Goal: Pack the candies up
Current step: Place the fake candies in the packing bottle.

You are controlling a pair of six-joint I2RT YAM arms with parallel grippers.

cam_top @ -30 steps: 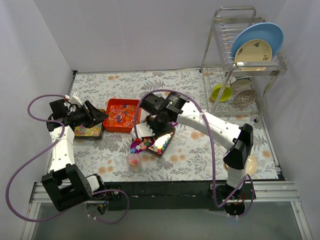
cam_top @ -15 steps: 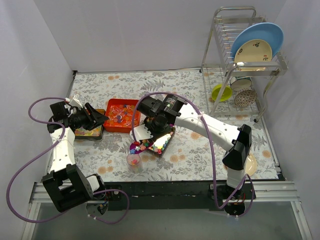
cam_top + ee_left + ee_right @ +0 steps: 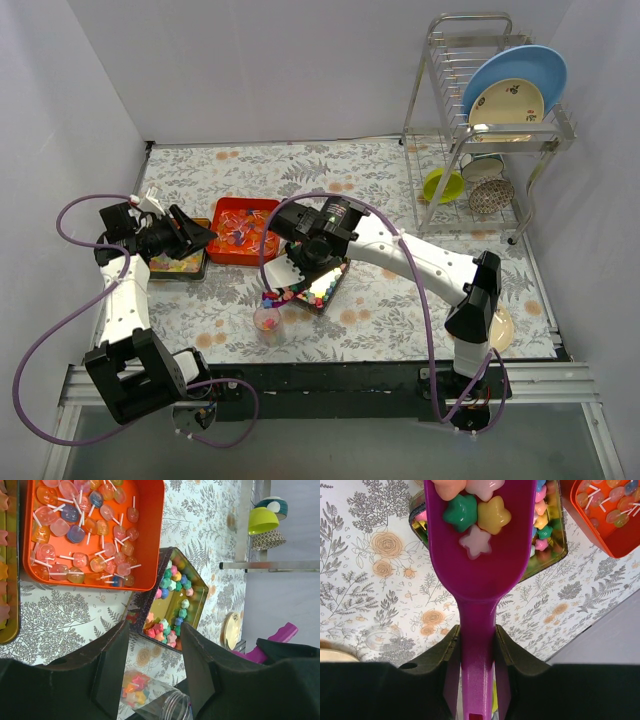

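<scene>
Holding a loaded scoop by the clear jar's mouth

Item 1. Right gripper (image 3: 476, 655): both fingers clamped on the handle of a purple plastic scoop (image 3: 475, 577), which is held level and raised off the table.

Item 2. Star-shaped pastel candies (image 3: 470, 512) in the scoop's bowl: one green, one yellow, one pale pink, and peach and pink ones at its far end.

Item 3. Dark glitter-sided tin with a gold interior (image 3: 134, 611), to the right of the scoop's bowl. It holds a heap of pink, green, blue and yellow candies.

Item 4. Clear plastic jar (image 3: 267, 322), upright just in front of the tin, with a few candies at the bottom.

Item 5. Left gripper (image 3: 154, 667): jaws apart, holding nothing, hovering to the left of the tin.

Item 6. Orange rectangular tray (image 3: 155, 510), touching the tin's far-left corner, filled with translucent lollipops (image 3: 80, 535) on white sticks.

Item 7. Shallow bronze-coloured tray (image 3: 180, 265), left of the orange one, below the left gripper.

Item 8. Wire dish rack (image 3: 480, 130), far right corner, with a blue plate (image 3: 515, 70) and a lime-green bowl (image 3: 442, 185).
</scene>
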